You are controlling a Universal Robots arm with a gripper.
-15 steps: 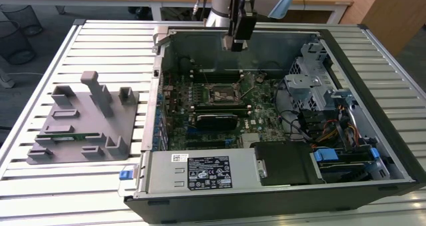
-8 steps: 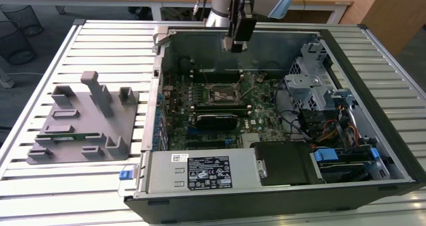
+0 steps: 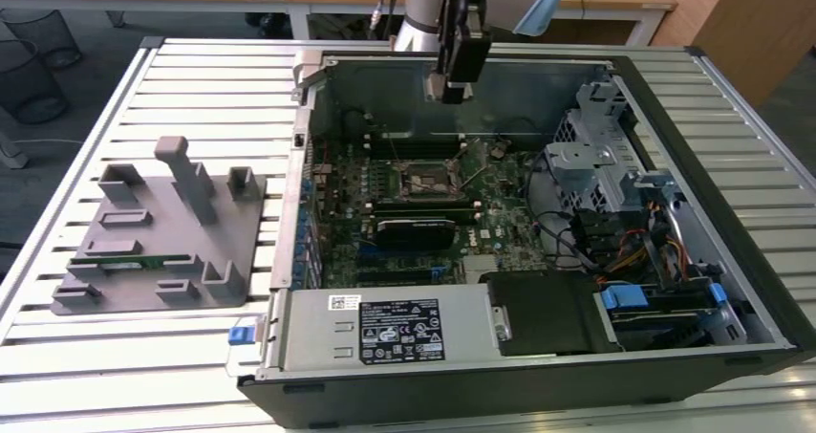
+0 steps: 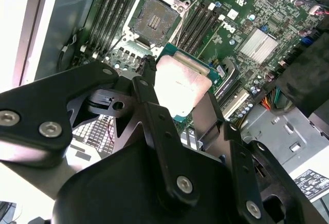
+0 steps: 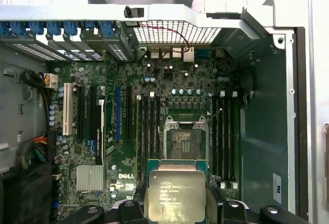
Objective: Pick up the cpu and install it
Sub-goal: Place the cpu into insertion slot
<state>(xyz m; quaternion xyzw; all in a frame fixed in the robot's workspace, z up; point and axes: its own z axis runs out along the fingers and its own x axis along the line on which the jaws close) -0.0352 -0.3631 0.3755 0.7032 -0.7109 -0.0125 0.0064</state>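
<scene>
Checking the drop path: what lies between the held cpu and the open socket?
In the first wrist view, only the metal frame edge of the socket; the gripper holds the cpu well above it.

Open PC tower on a slatted metal desk [image 3: 204,79], with a grey parts jig [image 3: 191,261] next to it

The case [image 3: 536,94] takes up the middle and the exterior view's right. Its green motherboard [image 3: 504,189] faces up, there's a silver power supply box [image 3: 382,330] at lower middle and a drive cage [image 3: 593,161] at right. The jig sits just beside the case on the exterior view's left, with a green stick [image 3: 128,258] lying in it. Black mesh bins [image 3: 29,65] stand at upper left.
</scene>
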